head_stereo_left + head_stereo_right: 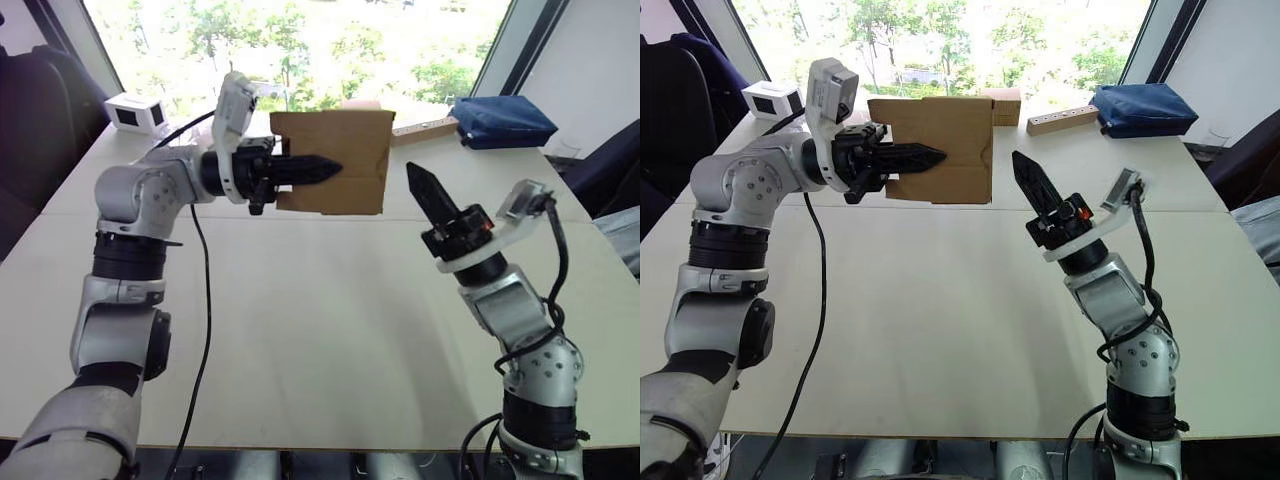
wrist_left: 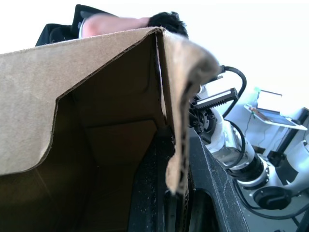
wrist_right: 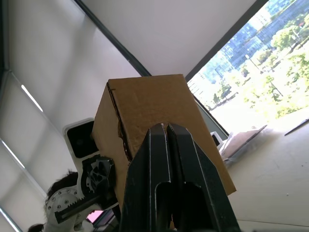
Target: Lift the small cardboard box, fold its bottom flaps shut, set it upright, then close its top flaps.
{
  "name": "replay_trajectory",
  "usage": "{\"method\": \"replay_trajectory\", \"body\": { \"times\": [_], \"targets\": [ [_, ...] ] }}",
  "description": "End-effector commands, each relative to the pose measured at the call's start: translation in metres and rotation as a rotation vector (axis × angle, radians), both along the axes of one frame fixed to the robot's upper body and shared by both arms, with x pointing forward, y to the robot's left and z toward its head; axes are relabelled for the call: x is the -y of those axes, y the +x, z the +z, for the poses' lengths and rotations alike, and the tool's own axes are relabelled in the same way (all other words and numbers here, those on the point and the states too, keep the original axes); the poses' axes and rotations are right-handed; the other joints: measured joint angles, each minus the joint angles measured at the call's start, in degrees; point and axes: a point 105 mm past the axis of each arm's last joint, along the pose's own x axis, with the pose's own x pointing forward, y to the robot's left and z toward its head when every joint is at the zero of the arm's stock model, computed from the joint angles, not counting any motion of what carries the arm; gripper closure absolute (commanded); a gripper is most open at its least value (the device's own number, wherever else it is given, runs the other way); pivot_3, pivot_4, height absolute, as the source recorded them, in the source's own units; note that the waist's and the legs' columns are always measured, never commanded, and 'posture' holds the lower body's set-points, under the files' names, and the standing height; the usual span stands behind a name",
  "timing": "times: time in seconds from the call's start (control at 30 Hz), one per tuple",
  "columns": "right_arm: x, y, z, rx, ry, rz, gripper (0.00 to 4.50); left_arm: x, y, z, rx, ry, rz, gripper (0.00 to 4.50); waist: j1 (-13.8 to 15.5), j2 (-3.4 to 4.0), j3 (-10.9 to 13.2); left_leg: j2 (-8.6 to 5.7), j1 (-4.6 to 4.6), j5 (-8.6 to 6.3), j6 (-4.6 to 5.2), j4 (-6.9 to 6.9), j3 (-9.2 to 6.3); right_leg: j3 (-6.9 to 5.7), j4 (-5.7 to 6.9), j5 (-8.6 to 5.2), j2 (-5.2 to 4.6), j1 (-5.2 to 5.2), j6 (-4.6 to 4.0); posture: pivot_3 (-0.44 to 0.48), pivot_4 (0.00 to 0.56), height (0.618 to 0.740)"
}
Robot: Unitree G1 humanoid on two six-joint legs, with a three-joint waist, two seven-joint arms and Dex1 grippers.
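One black two-fingered left gripper [image 1: 305,170] clamps a wall of the small brown corrugated cardboard box [image 1: 345,160], holding it clear of the pale bench [image 1: 320,320] so the clenched, empty right gripper [image 1: 418,180], at the box's four o'clock, can presumably push flaps.

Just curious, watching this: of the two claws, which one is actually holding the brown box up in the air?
The left claw: it is clamped on the cardboard box, holding it above the table. The right claw points at the box, shut, holding nothing.
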Motion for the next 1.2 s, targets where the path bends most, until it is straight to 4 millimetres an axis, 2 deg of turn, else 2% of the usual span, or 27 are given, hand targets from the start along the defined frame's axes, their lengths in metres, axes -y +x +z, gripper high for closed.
{"method": "replay_trajectory", "body": {
  "times": [0.03,0.2,0.67,0.77,0.9,0.97,1.03,1.07,1.13,1.2],
  "targets": [
    [-0.009,-0.006,0.007,0.050,-0.034,0.041,4.46,0.002,-0.007,0.007,0.035,-0.006,-0.023,4.50,0.0,0.00,0.0,0.01,0.00,0.00,0.00,0.00,0.00,0.00,0.00,0.00,0.01,0.00,0.00,0.000,0.150,0.740],
    [-0.027,-0.013,0.001,0.062,-0.116,0.131,4.46,0.003,-0.009,0.002,0.025,0.009,-0.032,4.50,0.1,0.00,0.0,-0.02,-0.01,0.00,0.00,0.00,0.02,0.01,-0.01,0.00,-0.04,0.01,0.00,0.000,0.150,0.740],
    [-0.042,-0.016,-0.007,0.064,-0.173,0.179,4.46,0.006,-0.015,-0.001,0.019,0.029,-0.056,4.50,0.1,0.00,0.0,-0.01,-0.01,0.00,0.00,0.00,0.00,0.00,-0.01,0.00,-0.02,0.00,0.00,0.000,0.150,0.740],
    [-0.029,-0.017,-0.008,0.057,-0.178,0.126,4.46,0.004,-0.014,0.000,0.037,0.061,-0.044,4.50,0.1,0.00,0.0,-0.01,0.00,0.00,0.00,0.00,0.00,0.00,-0.01,0.00,-0.02,0.00,0.00,0.000,0.150,0.740],
    [0.007,-0.026,-0.015,0.014,-0.219,0.034,4.46,0.004,-0.006,0.003,0.077,0.205,0.031,4.50,0.4,-0.03,0.0,-0.03,-0.05,-0.01,0.01,-0.01,-0.02,-0.02,-0.07,0.00,-0.03,0.01,0.00,0.000,0.150,0.740],
    [0.021,-0.036,-0.032,-0.044,-0.338,0.020,4.46,0.008,-0.010,0.004,0.128,0.305,0.010,4.50,0.6,-0.04,0.0,-0.07,-0.09,-0.02,0.02,0.00,-0.01,-0.02,-0.11,0.00,-0.07,0.01,0.00,0.000,0.150,0.740],
    [0.032,-0.047,-0.044,-0.087,-0.455,0.026,4.46,0.012,-0.012,-0.004,0.198,0.432,0.016,4.50,0.7,-0.03,0.0,-0.14,-0.08,-0.06,0.11,0.00,0.03,0.00,-0.16,-0.01,-0.13,0.03,0.00,0.000,0.150,0.740],
    [0.035,-0.051,-0.049,-0.099,-0.529,0.028,4.46,0.015,-0.009,-0.011,0.246,0.508,0.042,4.50,0.7,-0.02,0.0,-0.14,-0.07,-0.09,0.15,0.00,0.04,0.01,-0.19,-0.01,-0.14,0.04,0.00,0.000,0.150,0.740],
    [0.045,-0.066,-0.059,-0.114,-0.758,0.044,4.46,0.022,-0.022,-0.027,0.272,0.708,-0.003,4.50,0.7,0.08,0.0,-0.13,-0.01,-0.10,0.17,0.00,0.08,0.04,-0.20,-0.02,-0.13,0.08,-0.01,0.000,0.150,0.740],
    [0.047,-0.075,-0.065,-0.118,-0.905,0.072,4.46,0.021,-0.029,-0.041,0.285,0.852,-0.031,4.50,0.6,0.04,0.1,-0.14,0.00,-0.10,0.17,-0.01,0.08,0.07,-0.18,-0.07,-0.10,0.08,-0.02,0.000,0.150,0.740]
  ]
}}
